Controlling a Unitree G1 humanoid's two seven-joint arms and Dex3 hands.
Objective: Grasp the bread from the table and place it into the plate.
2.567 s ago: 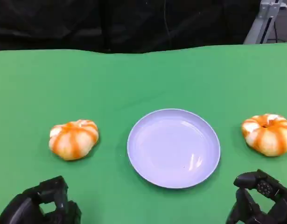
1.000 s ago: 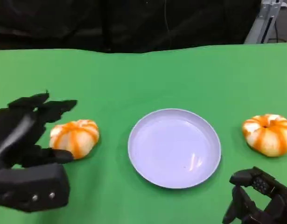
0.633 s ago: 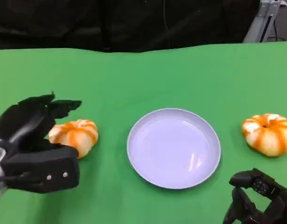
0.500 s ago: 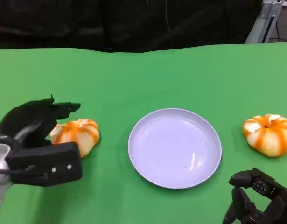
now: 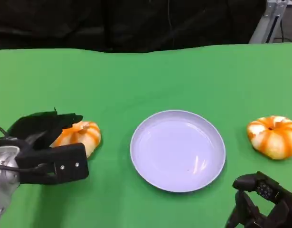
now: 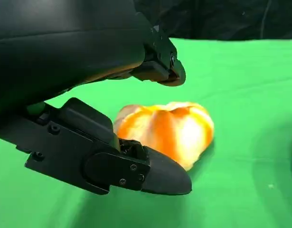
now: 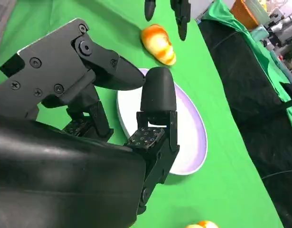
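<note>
Left hand (image 5: 43, 142) lowered since half second ago, fingers spread around left bread (image 5: 81, 135), nothing gripped yet. Bread still on green table (image 5: 150, 76), left of plate (image 5: 177, 150). Right hand (image 5: 259, 202) unmoved, fingers curled in, nothing held. Second bread (image 5: 273, 136) right of plate. Black backdrop (image 5: 127, 23) behind table.

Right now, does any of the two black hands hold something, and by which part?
Nothing is held. The left hand is open around the left orange-striped round bread, not closed on it. The right hand holds nothing.
</note>
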